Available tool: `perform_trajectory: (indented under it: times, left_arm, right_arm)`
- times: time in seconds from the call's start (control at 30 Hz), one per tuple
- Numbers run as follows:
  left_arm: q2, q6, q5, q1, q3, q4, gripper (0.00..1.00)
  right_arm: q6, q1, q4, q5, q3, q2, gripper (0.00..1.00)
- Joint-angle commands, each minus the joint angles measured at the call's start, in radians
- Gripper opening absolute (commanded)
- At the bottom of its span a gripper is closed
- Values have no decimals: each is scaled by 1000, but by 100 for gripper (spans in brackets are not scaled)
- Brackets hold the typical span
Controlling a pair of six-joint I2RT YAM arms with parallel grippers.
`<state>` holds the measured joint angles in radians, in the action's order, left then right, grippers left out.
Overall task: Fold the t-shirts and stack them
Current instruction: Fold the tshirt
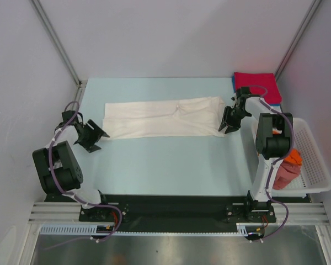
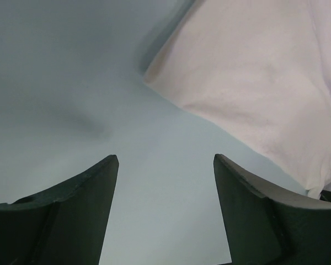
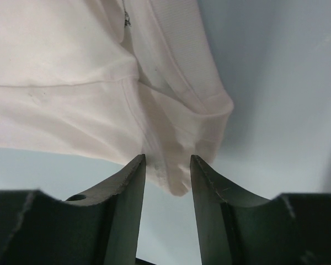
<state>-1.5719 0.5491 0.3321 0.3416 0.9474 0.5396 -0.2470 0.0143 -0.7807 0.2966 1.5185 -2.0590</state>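
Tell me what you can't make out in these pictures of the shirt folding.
- Under the red t-shirt: top view, it covers all but a blue edge.
- Orange cloth and pinkish-red cloth in the basket: top view, the right arm hides part.
- Right gripper: right wrist view, the white t-shirt corner lies between open jaws; contact unclear.

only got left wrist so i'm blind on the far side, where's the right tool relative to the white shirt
Observer: The right tool is at the white t-shirt's right end, jaws apart, with the shirt's near corner between them.
Operator: ok is anything stacked yet
Observer: A folded red t-shirt lies on a blue t-shirt at the table's far right corner.
Operator: any left to fold
Observer: An orange t-shirt and a pinkish-red t-shirt sit in the white basket on the right.
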Motion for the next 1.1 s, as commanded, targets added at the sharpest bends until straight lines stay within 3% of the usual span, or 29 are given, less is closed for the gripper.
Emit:
perform_trajectory:
  times: [0.0, 0.17, 0.33, 0.47, 0.6, 0.8, 0.97, 1.0, 1.07]
  left_arm:
    - [-51, 29, -21, 14, 7, -40, 76]
    - [-129, 29, -48, 17, 48, -56, 73]
    - [-186, 23, -68, 17, 82, -58, 65]
    - [-212, 17, -64, 17, 97, -59, 57]
    - [-226, 5, -64, 17, 111, -59, 44]
    - [-257, -1, -44, 17, 131, -61, 26]
    - [-267, -14, -34, 16, 143, -59, 14]
    - [-267, -15, -34, 17, 143, -59, 7]
    - [-272, -18, -34, 17, 145, -58, 3]
  right_arm:
    - [21, 13, -8, 10, 6, 51, 44]
    - [22, 15, -12, 15, -7, 56, 45]
    - [25, 16, -6, 7, -37, 80, 45]
    - [25, 15, -6, 6, -43, 97, 53]
    - [37, 26, -18, 1, -43, 111, 59]
    - [38, 45, -22, -37, -50, 123, 59]
    - [45, 58, -6, -43, -55, 109, 55]
    - [45, 62, 1, -45, -55, 105, 54]
    - [45, 67, 4, -47, -52, 96, 48]
